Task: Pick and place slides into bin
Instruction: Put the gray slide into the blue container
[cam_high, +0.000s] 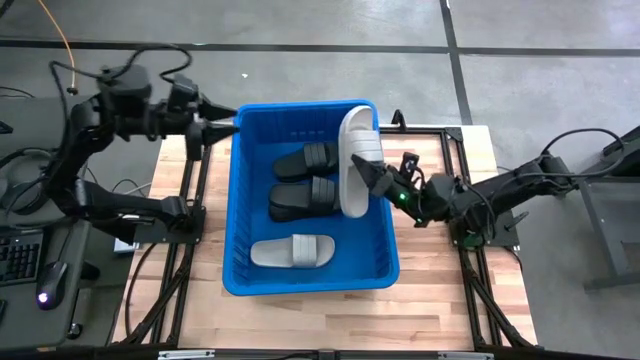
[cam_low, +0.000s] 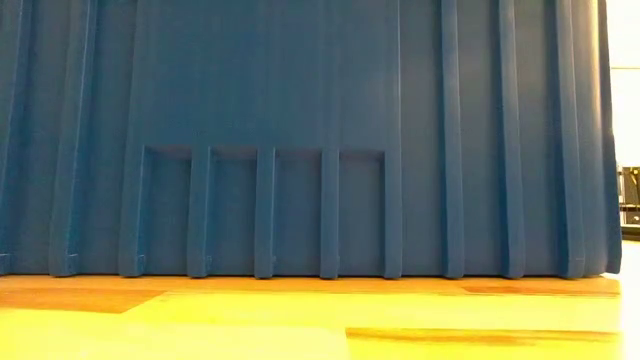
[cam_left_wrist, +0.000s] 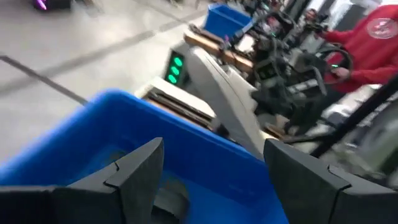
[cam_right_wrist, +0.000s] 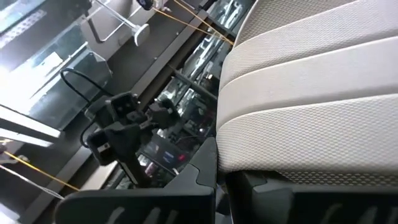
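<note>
Three slides (cam_high: 305, 190) in bin (cam_high: 240, 200); fourth (cam_high: 357, 160) seemingly over rim.

Robotics lab indicated: wooden desk (cam_high: 440, 300) framed by metal rig, bare concrete floor (cam_high: 300, 25), keyboard (cam_high: 18, 255), mouse (cam_high: 50, 283), loose cables.

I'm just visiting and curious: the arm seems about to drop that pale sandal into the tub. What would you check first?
1. Right gripper shut on the light grey slide: ok.
2. Slide over the blue bin, inside its rim: ok.
3. Room inside: two black slides and another light grey slide lie there, with bare floor: ok.
4. Left gripper open and empty at the bin's far left corner, away from the drop: ok.
5. How high the slide hangs above the floor: well above it.
</note>
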